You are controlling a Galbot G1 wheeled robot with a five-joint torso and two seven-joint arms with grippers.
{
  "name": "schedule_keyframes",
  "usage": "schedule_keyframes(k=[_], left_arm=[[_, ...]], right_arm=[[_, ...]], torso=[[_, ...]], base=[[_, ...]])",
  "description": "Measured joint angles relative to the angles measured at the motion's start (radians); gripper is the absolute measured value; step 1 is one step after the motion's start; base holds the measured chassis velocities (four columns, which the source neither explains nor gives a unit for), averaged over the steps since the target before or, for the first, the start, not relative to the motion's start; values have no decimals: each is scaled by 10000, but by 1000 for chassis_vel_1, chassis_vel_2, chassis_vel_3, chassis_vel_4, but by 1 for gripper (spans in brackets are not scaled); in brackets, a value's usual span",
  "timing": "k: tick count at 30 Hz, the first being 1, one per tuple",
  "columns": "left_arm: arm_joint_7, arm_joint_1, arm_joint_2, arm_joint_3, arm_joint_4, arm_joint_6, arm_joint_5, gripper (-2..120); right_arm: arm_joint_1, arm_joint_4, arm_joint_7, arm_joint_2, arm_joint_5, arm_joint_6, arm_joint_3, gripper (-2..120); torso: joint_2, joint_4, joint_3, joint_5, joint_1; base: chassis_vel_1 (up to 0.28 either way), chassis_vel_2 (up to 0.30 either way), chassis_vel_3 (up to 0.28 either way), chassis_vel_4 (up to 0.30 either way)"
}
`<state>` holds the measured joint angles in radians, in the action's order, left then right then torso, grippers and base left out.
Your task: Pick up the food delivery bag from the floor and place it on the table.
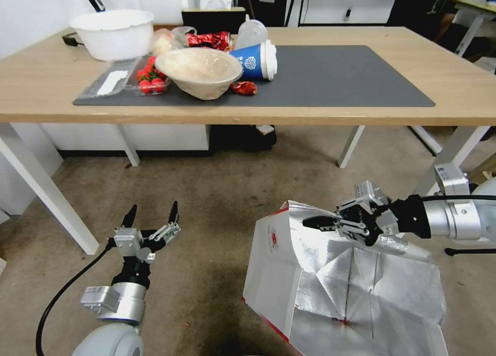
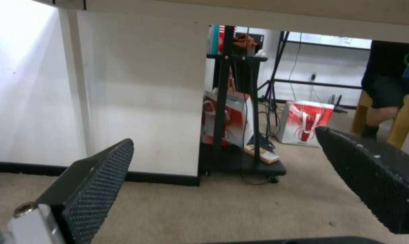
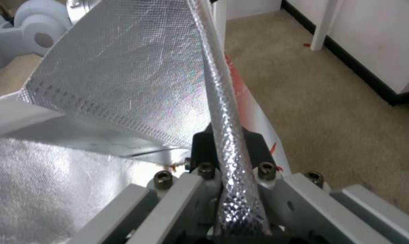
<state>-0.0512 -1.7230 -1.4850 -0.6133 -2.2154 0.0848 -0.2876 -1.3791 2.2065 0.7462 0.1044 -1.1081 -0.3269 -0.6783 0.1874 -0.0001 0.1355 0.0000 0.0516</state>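
- The right gripper (image 1: 321,222) is clamped on the foil-lined top edge of the food delivery bag (image 1: 330,289); in the right wrist view the folded foil rim (image 3: 227,135) is seen pinched between the closed jaws.
- The bag is found on the floor (image 1: 206,206) at about 5 o'clock in the head view, its open mouth turned up toward the camera, its long axis running from 11 to 5 o'clock; its lower corner is cut off by the frame.
- The left gripper (image 1: 151,214) is held wide apart and empty above the carpet at 7 o'clock.
- The table (image 1: 454,82) is seen at 12 o'clock, bearing a beige bowl (image 1: 199,72) and a tipped blue cup (image 1: 253,60).
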Motion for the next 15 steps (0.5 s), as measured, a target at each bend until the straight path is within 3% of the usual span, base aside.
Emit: schedule_keyframes(k=[8,15], left_arm=[[16,-38,13,-10,-81,-12,4,100],[22,-39,20,16,-81,-26,7,100]], right_arm=[[2,79,-51,21,-23,-31,-2,0],[-24,39,-68,77,-27,-35,15,0]], torso=[[573,0,439,0,132],[891,0,667,0,227]], base=[[0,0,0,0],[0,0,0,0]])
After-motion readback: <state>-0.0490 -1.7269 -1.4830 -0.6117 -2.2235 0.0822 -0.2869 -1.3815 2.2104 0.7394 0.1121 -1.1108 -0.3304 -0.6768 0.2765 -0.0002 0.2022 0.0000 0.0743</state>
